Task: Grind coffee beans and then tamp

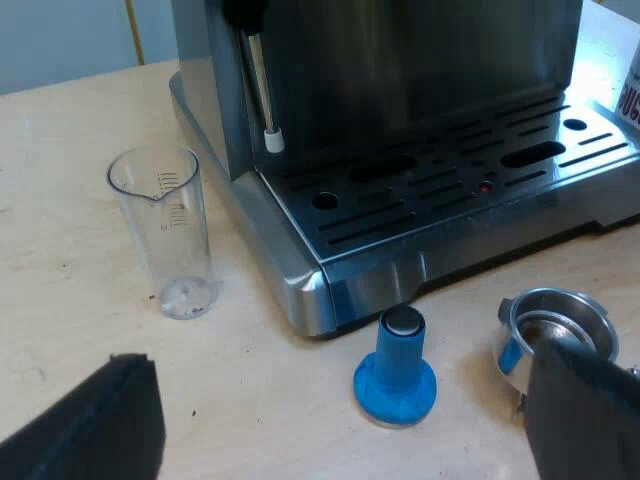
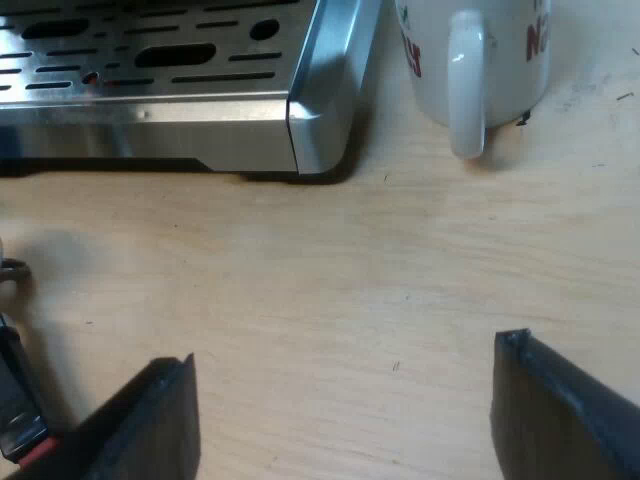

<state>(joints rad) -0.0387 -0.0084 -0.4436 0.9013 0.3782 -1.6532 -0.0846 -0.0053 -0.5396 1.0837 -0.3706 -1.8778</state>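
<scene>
A blue tamper (image 1: pixel 395 372) with a silver top stands upright on the wooden table, just off the corner of the espresso machine's drip tray (image 1: pixel 450 190). Beside it lies the metal holder (image 1: pixel 558 318), basket up, partly covered by one finger of my left gripper (image 1: pixel 340 430). That gripper is open and hovers above the table, short of the tamper, holding nothing. My right gripper (image 2: pixel 345 410) is open too, over bare table. The dark handle with its red end (image 2: pixel 22 438) lies close to one of its fingers (image 2: pixel 150 425).
An empty clear measuring glass (image 1: pixel 165 232) stands by the machine's side. The steam wand (image 1: pixel 265 90) hangs over the tray. A white mug (image 2: pixel 480 60) with red lettering stands past the tray's corner (image 2: pixel 320 110), its handle towards my right gripper.
</scene>
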